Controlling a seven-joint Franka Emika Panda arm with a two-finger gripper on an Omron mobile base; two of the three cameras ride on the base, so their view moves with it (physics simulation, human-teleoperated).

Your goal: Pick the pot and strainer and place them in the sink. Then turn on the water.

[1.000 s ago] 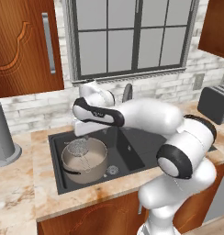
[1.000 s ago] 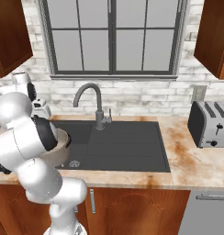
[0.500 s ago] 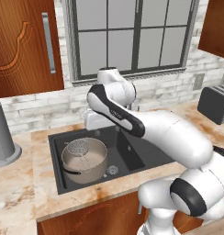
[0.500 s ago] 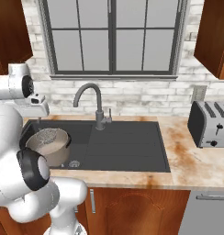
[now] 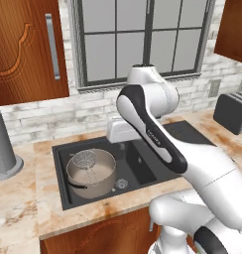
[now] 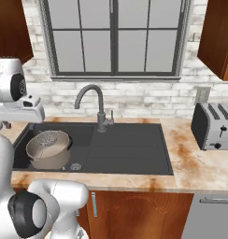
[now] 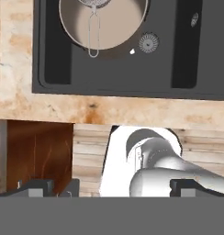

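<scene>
The grey-taupe pot (image 5: 91, 173) (image 6: 48, 150) stands in the left basin of the dark sink (image 5: 143, 163) (image 6: 130, 149). The wire strainer (image 5: 85, 159) (image 6: 48, 138) lies inside the pot, and its thin handle (image 7: 92, 36) runs across the pot (image 7: 118, 27). My white hand (image 5: 120, 131) (image 6: 18, 113) hangs high above the counter's front edge, apart from the pot. In the hand view, my gripper (image 7: 114, 188) is open with nothing between its tips, and it looks down on the sink (image 7: 54, 55) and the counter's front edge. No water runs from the grey tap (image 6: 90, 95).
A tall grey canister (image 5: 1, 146) stands on the counter left of the sink. A toaster (image 6: 213, 125) (image 5: 231, 111) sits on the right counter. The round drain (image 7: 148, 42) lies beside the pot. Wooden cabinets hang above on both sides, and a window is behind the tap.
The arm's elbow has swung down and rightwards, and the hand has drawn back from the left basin towards the arm's base. The jaws stayed open. Pot and strainer have not moved.
</scene>
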